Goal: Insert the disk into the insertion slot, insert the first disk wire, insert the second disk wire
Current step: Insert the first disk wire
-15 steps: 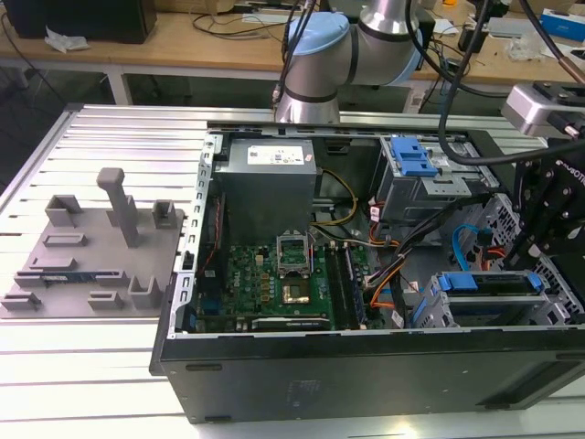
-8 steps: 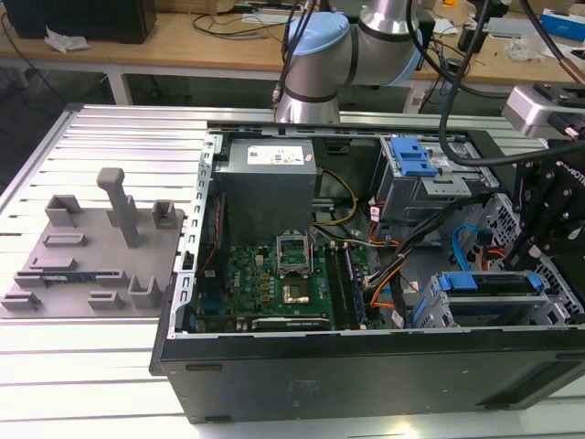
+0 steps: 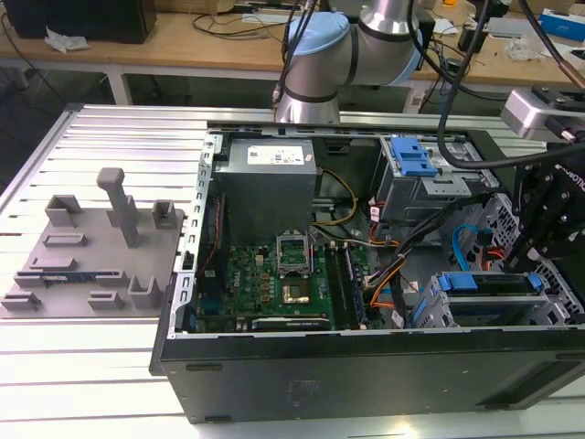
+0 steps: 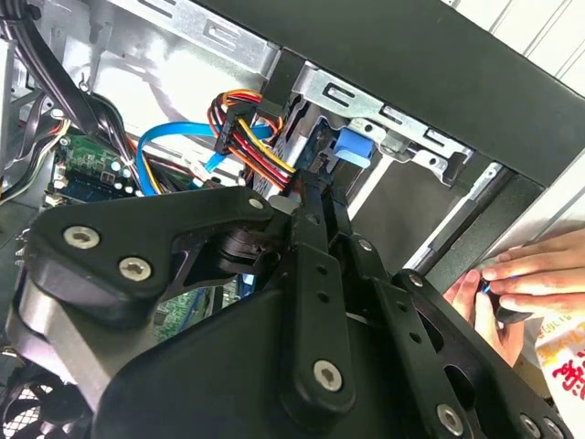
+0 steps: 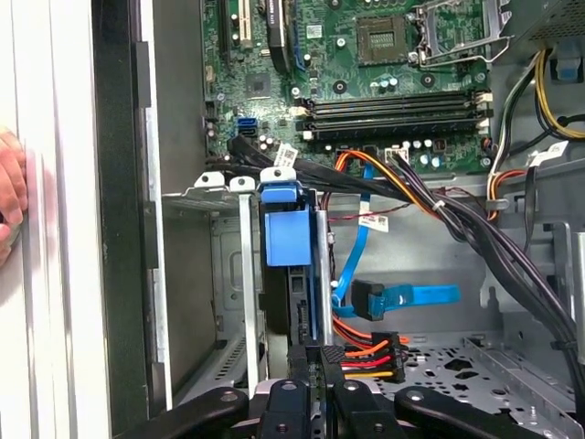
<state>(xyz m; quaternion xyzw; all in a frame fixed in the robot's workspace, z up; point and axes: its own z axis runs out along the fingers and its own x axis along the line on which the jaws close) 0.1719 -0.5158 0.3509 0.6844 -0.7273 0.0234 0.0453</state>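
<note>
In the exterior view, your open black tower computer case (image 3: 366, 370) lies on the ribbed aluminium worktop (image 3: 82, 375). At about 4 o'clock inside it sits the silver hard drive in its bright blue plastic carrier (image 3: 484, 283). It is seated in the grey perforated sheet-metal drive cage (image 3: 426, 313). The black gripper (image 3: 523, 261) reaches down at 3 o'clock, its tip just above the drive's far end. The green motherboard (image 3: 274, 274) fills the case's middle. The grey power supply box (image 3: 270, 169) is at about 10 o'clock, and a grey moulded fixture plate (image 3: 91, 251) lies outside the case at 9 o'clock.

In the second wrist view, the gripper (image 4: 315, 197) points at the blue carrier (image 4: 352, 146) inside the cage (image 4: 402, 137). A bundle of red, orange, yellow and black wires (image 4: 260, 151) runs down to the fingertips. A person's hands (image 4: 526, 279) rest at the case's outer edge.

In the first wrist view, the fingers (image 5: 294, 366) stand close together and appear to pinch the black plug (image 5: 311, 352) at the end of that wire bundle (image 5: 370, 352). They hold it against the drive's (image 5: 286, 233) rear edge, between the cage walls (image 5: 228, 283). A flat light-blue data cable (image 5: 416, 295) with a black connector hangs loose just beside them, and a hand (image 5: 9, 197) shows outside the case wall.
</note>
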